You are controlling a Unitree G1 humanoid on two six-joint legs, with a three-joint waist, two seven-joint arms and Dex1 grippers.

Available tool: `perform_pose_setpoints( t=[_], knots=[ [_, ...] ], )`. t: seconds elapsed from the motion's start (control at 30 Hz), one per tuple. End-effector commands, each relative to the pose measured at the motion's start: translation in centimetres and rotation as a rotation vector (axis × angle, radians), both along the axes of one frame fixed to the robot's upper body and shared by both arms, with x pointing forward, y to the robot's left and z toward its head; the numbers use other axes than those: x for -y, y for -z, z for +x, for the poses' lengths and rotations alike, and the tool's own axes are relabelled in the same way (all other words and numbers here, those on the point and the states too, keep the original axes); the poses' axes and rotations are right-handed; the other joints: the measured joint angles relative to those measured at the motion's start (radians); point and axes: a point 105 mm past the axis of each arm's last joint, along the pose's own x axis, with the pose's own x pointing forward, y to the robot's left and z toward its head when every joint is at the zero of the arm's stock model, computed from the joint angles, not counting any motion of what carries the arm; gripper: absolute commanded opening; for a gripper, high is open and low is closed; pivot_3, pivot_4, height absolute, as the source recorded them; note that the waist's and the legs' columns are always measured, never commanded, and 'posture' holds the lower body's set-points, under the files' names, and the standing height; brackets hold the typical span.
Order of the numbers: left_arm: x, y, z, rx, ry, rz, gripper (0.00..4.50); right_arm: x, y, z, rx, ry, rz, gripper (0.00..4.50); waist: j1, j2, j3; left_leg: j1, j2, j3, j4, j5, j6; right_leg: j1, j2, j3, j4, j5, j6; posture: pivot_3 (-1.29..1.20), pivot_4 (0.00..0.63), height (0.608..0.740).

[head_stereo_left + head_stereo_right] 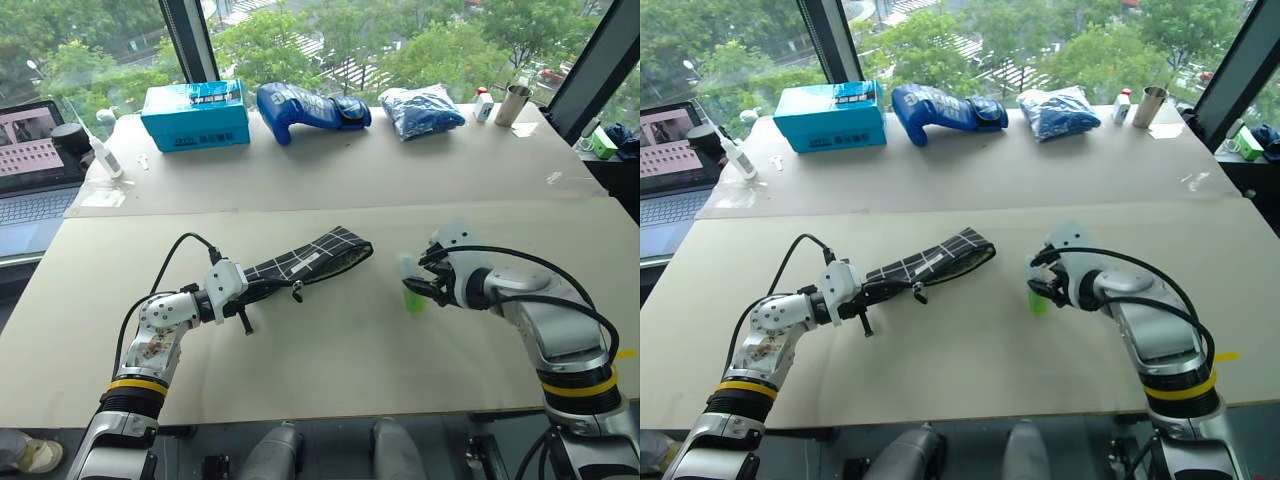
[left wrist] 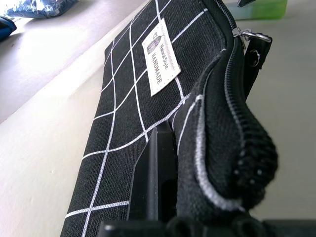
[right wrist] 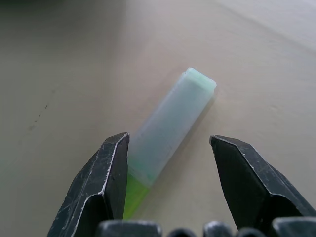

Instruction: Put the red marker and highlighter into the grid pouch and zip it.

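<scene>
Two grippers work over the beige counter point(image 1: 330, 350). The left gripper point(image 1: 262, 290) has its fingers clamped on one end of the grid pouch point(image 1: 310, 258), which stretches away toward the middle of the counter, label up, zipper strap hanging near the held end. The right gripper point(image 3: 170, 170) hangs low with its fingers spread wide on either side of the highlighter point(image 3: 170, 123), which lies flat on the counter, well apart from the pouch, its pale cap pointing away.

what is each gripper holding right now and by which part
The left gripper pinches the grid pouch by its near end. The right gripper is open around the highlighter, holding nothing.
</scene>
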Motion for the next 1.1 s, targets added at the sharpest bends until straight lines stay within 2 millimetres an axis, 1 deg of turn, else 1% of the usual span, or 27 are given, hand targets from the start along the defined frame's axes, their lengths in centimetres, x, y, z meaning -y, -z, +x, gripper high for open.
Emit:
perform_pose_setpoints(
  t=[0.03, 0.2, 0.27, 0.37, 0.47, 0.53, 0.57, 0.6, 0.7, 0.8, 0.87, 0.93, 0.97, 1.0, 1.03, 1.07, 1.1],
  knots=[
    [0.0, -0.6, 0.0, 0.029, 0.003, -0.002, 0.00, -0.4, -0.3, -0.4, 0.006, 0.001, 0.009, 2.93, 0.000, 0.000, 0.000, 0.000, 0.000, 0.000, 0.000, 0.000, 0.000, 0.000, 0.000, 0.000, 0.000, 0.000, 0.000, 0.00, 0.150, 0.740],
    [0.0, -0.7, 0.0, 0.032, -0.009, -0.013, 0.00, -0.8, 1.7, -0.5, -0.081, 0.072, 0.066, 2.93, 0.000, 0.000, 0.000, 0.000, 0.000, 0.000, 0.000, 0.000, 0.000, 0.001, 0.000, 0.000, 0.000, 0.000, 0.000, 0.00, 0.150, 0.740],
    [0.0, -0.7, 0.0, 0.032, -0.009, -0.015, 0.00, -0.6, 2.1, -0.4, -0.091, 0.094, 0.063, 2.93, 0.000, 0.000, 0.000, 0.000, 0.000, 0.000, 0.000, 0.000, 0.000, 0.001, 0.000, 0.000, 0.000, 0.000, 0.000, 0.00, 0.150, 0.740],
    [-0.1, -0.7, 0.0, 0.031, -0.011, -0.015, 0.00, -0.3, 3.3, -0.5, -0.117, 0.126, 0.047, 2.93, 0.003, 0.000, 0.000, 0.001, 0.000, -0.001, 0.000, 0.000, 0.000, 0.002, 0.000, 0.000, -0.001, 0.000, 0.000, 0.00, 0.150, 0.740],
    [-0.1, -0.7, 0.0, 0.031, -0.012, -0.012, 0.00, 0.1, 4.3, -0.6, -0.128, 0.152, 0.020, 2.93, 0.004, -0.001, -0.001, 0.006, 0.000, -0.001, 0.000, -0.001, 0.001, 0.007, 0.000, -0.001, -0.002, 0.001, 0.000, 0.00, 0.150, 0.740],
    [-0.2, -0.8, 0.1, 0.032, -0.013, -0.012, 0.00, 0.2, 4.6, -0.5, -0.124, 0.155, 0.010, 2.42, 0.004, -0.001, -0.001, 0.010, -0.001, -0.001, 0.000, -0.002, 0.003, 0.012, 0.000, -0.001, -0.003, 0.000, 0.000, 0.00, 0.150, 0.740],
    [-0.2, -0.8, 0.1, 0.032, -0.013, -0.012, 0.00, 0.2, 4.6, -0.5, -0.117, 0.153, 0.014, 2.30, 0.004, -0.001, -0.001, 0.012, -0.001, -0.001, 0.000, -0.003, 0.005, 0.013, 0.000, -0.001, -0.003, 0.000, 0.001, 0.00, 0.150, 0.740],
    [-0.2, -0.8, 0.1, 0.033, -0.013, -0.011, 0.00, 0.1, 4.5, -0.5, -0.115, 0.147, 0.022, 1.98, 0.004, -0.002, -0.001, 0.012, -0.001, -0.001, 0.000, -0.005, 0.009, 0.013, 0.000, -0.001, -0.003, 0.000, 0.001, 0.00, 0.150, 0.740],
    [-0.1, -1.0, 0.2, 0.036, -0.010, -0.010, 0.00, 0.0, 4.3, -0.4, -0.112, 0.137, 0.032, 0.96, 0.003, -0.002, -0.002, 0.013, 0.000, -0.001, 0.000, -0.005, 0.009, 0.014, 0.001, -0.001, -0.003, 0.000, 0.001, 0.00, 0.150, 0.740],
    [0.0, -1.0, 0.2, 0.037, -0.007, -0.010, 0.00, -0.1, 3.8, -0.2, -0.091, 0.120, 0.032, 0.45, 0.004, -0.005, -0.004, 0.013, 0.000, -0.002, 0.000, -0.005, 0.008, 0.014, 0.001, -0.001, -0.003, 0.000, 0.001, 0.00, 0.150, 0.740],
    [0.1, -1.0, 0.2, 0.037, -0.004, -0.008, 0.00, 0.0, 2.9, 0.3, -0.046, 0.111, 0.019, 0.44, 0.004, -0.005, -0.004, 0.013, 0.000, -0.002, 0.000, -0.005, 0.008, 0.014, 0.001, -0.001, -0.003, 0.000, 0.001, 0.00, 0.150, 0.740],
    [0.1, -1.1, 0.3, 0.037, -0.002, -0.008, 0.00, -0.2, 0.4, 1.3, 0.076, 0.080, 0.022, 0.44, 0.004, -0.005, -0.004, 0.013, -0.001, -0.002, 0.000, -0.005, 0.009, 0.014, 0.001, -0.001, -0.003, 0.000, 0.001, 0.00, 0.150, 0.740],
    [0.2, -1.1, 0.3, 0.037, -0.001, -0.007, 0.00, -0.2, -1.1, 1.8, 0.145, 0.065, 0.023, 0.44, 0.004, -0.005, -0.004, 0.013, -0.001, -0.002, 0.000, -0.005, 0.009, 0.014, 0.001, -0.001, -0.003, 0.000, 0.001, 0.00, 0.150, 0.740],
    [0.2, -1.1, 0.3, 0.037, 0.001, -0.006, 0.00, -0.3, -3.4, 2.3, 0.237, 0.032, 0.029, 0.44, 0.003, -0.005, -0.004, 0.012, -0.001, -0.002, 0.000, -0.005, 0.008, 0.013, 0.000, -0.001, -0.003, 0.000, 0.001, 0.00, 0.150, 0.740],
    [0.2, -1.1, 0.4, 0.037, 0.002, -0.005, 0.00, -0.3, -4.8, 2.6, 0.294, 0.009, 0.031, 0.44, 0.002, -0.005, -0.004, 0.010, -0.001, -0.002, 0.000, -0.005, 0.008, 0.011, 0.000, -0.001, -0.003, 0.000, 0.001, 0.00, 0.150, 0.740],
    [0.3, -1.1, 0.4, 0.037, 0.003, -0.006, 0.00, -0.4, -7.1, 2.7, 0.389, -0.034, 0.031, 0.44, 0.000, -0.005, -0.004, 0.010, -0.001, -0.002, 0.000, -0.004, 0.007, 0.011, 0.000, -0.001, -0.003, 0.000, 0.001, 0.00, 0.150, 0.740],
    [0.2, -1.1, 0.4, 0.037, 0.004, -0.005, 0.00, -1.0, -9.5, 2.4, 0.484, -0.115, 0.017, 0.44, 0.000, -0.005, -0.004, 0.009, -0.001, -0.001, 0.000, -0.001, 0.002, 0.009, 0.000, -0.001, -0.003, 0.000, 0.001, 0.00, 0.150, 0.740]
  ],
)
